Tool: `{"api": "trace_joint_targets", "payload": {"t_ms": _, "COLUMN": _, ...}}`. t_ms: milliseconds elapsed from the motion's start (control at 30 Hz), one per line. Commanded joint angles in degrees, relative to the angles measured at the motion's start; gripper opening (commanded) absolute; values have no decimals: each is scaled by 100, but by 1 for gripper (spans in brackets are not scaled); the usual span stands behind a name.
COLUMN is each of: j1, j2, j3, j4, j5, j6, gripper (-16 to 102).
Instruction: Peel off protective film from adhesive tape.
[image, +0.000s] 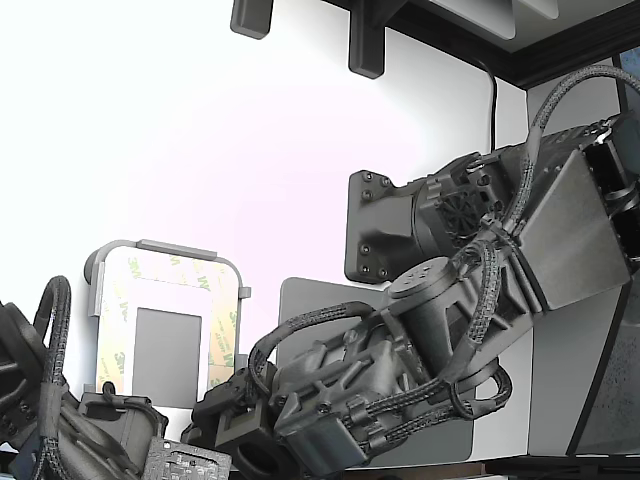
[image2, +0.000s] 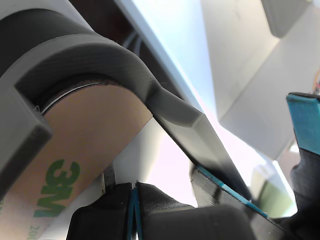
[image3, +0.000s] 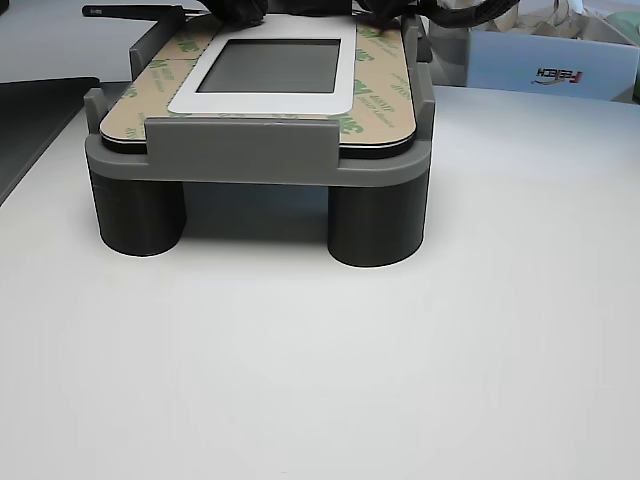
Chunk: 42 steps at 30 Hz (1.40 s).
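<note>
In the exterior view, a grey tray (image: 100, 262) sits at the left on the white table (image: 200, 130). Its top carries a border of tan film (image: 222, 320) printed with green logos, framing a dark grey rectangle (image: 167, 355). To the right, the black arm (image: 470, 290) reaches down toward the tray's near edge, over a dark grey mat (image: 300, 300).

In the wrist view, the gripper (image2: 135, 200) sits right at a rounded corner of the tray (image2: 100, 55), with the film (image2: 75, 150) just beside it. Its fingers (image2: 165, 197) look nearly together, but whether they grip the film cannot be told.

In the other view, the tray (image3: 250, 150) stands on round legs, the film (image3: 375, 100) lying flat around the rectangle (image3: 268, 66).
</note>
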<state>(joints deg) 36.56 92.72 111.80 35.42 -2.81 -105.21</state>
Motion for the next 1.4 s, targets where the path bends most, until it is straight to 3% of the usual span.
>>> {"api": "trace_joint_targets", "payload": {"t_ms": 0, "j1": -35, "j2": 167, "j3": -176, "j4": -9, "j5": 0, "j6": 18, "gripper": -11}}
{"api": "trace_joint_targets", "payload": {"t_ms": 800, "j1": -18, "j2": 202, "j3": -211, "j4": 123, "j5": -18, "j6": 70, "gripper": -11}}
{"api": "trace_joint_targets", "payload": {"t_ms": 1367, "j1": 9, "j2": 439, "j3": 246, "j4": -290, "j5": -44, "j6": -9, "gripper": -11}}
